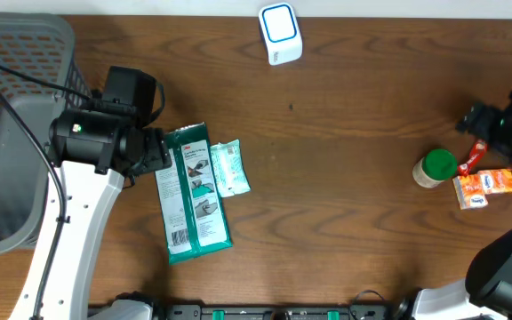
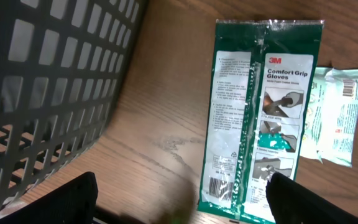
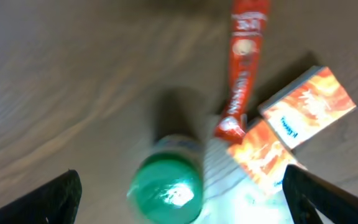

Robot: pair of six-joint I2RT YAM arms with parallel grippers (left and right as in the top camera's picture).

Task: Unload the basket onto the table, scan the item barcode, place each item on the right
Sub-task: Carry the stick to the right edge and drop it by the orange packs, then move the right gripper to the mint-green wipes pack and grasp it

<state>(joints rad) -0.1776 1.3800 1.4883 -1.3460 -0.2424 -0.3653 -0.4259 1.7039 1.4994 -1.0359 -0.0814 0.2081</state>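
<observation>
**Both pincers released; gloves packet flat on the worktop, well apart from the scanner**

Green gloves packet (image 1: 194, 196) flat on the brown worktop (image 1: 345, 178), left of centre, long side running from the far to the near edge at a slight tilt. Printed back face up. Barcode (image 1: 178, 238) at the packet's near end, plain too in the left wrist view. Against its right edge, towards the far end — a smaller pale wipes packet (image 1: 230, 167), touching or slightly overlapped.

Left pincer (image 2: 183, 186) released: dark fingers (image 2: 67, 199) spread wide at the bottom corners of the wrist view, nothing gripped, only bare wood and the gloves packet's near end between them. Grey mesh basket (image 1: 12, 124) at the worktop's left end, filling the left of that same view, with the gloves packet to the right.

White scanner (image 1: 280, 34) with a blue-edged face at the far edge, a little right of centre, well apart from the gloves packet and from both pincers.

Right pincer (image 3: 180, 177) over the right end of the worktop, likewise released: fingers wide apart, grasping nothing. Below it, in a blurred view, a green-lidded jar (image 3: 166, 190) standing upright, a red sachet (image 3: 242, 68) and two orange cartons (image 3: 306, 106) — all close together, the sachet's end between jar and cartons. Impossible to tell from the blur whether sachet and cartons touch.
</observation>
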